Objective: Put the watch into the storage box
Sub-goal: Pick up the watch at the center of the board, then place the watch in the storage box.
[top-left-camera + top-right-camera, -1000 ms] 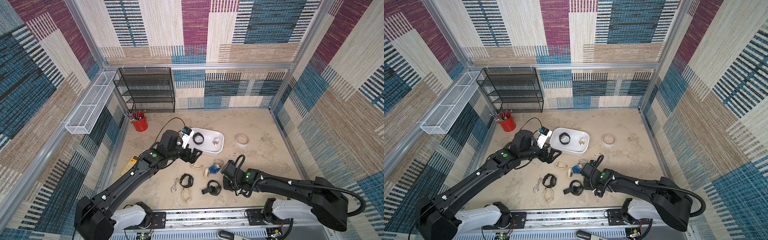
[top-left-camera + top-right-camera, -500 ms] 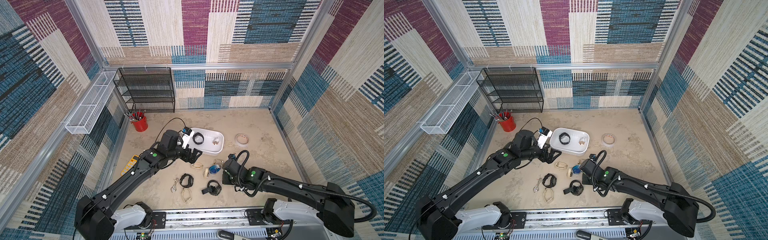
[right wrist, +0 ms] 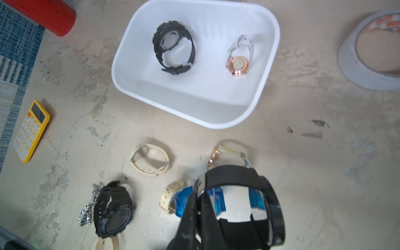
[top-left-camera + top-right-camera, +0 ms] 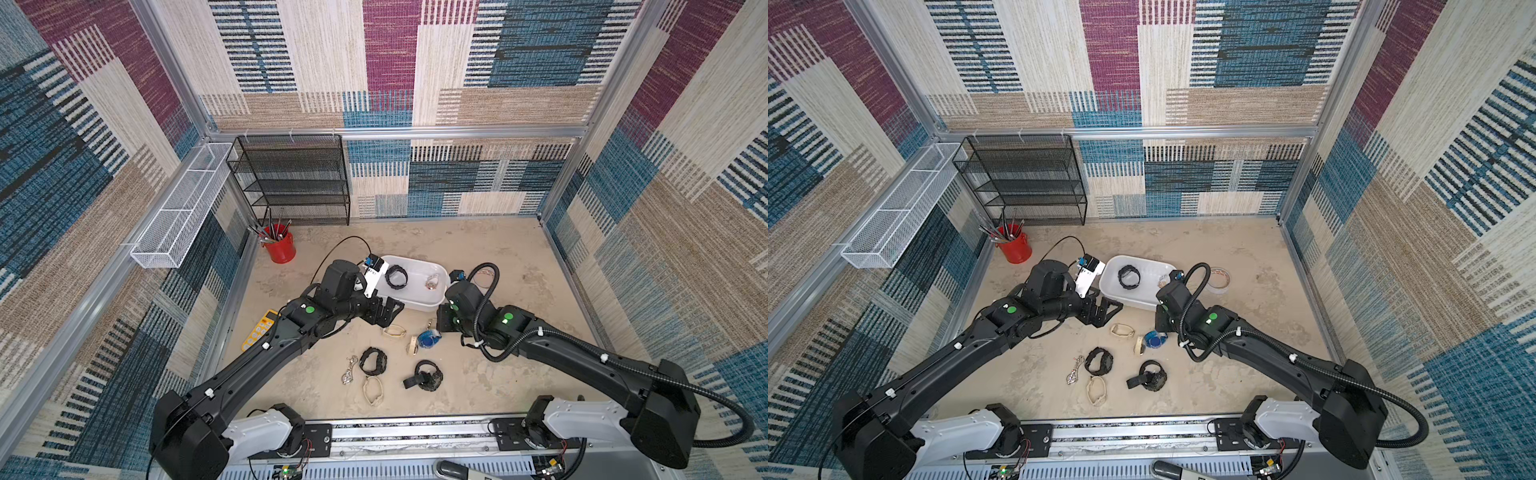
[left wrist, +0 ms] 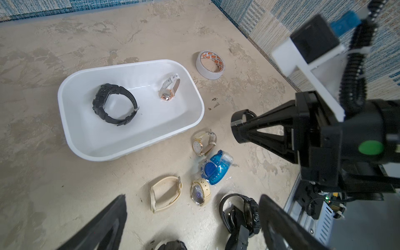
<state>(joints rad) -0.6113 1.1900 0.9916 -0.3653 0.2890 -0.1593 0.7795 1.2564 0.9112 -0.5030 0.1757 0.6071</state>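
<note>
Left gripper point(image 4: 387, 313): jaws spread wide, nothing in them, hovering at the 7 o'clock corner of the storage box point(image 4: 415, 306).

Storage box: long axis near 10-to-4 o'clock. A black watch point(image 3: 173, 47) and a white-strapped watch point(image 3: 238, 58) lie by the far wall, and the near half is bare.

Right gripper point(image 5: 236, 126): clamped on the watch point(image 3: 233, 171), a slim black one, outside the box rim at its 5 o'clock and near the blue watch point(image 5: 216, 166). The strap loop opens toward my wrist camera — I can't tell its long axis.

Tape roll point(image 5: 210, 65): at the box's 3 o'clock, with bare floor beyond.

Red cup point(image 4: 281, 249), tape roll point(image 5: 207, 74) — yellow calculator point(image 3: 31, 131)
</note>
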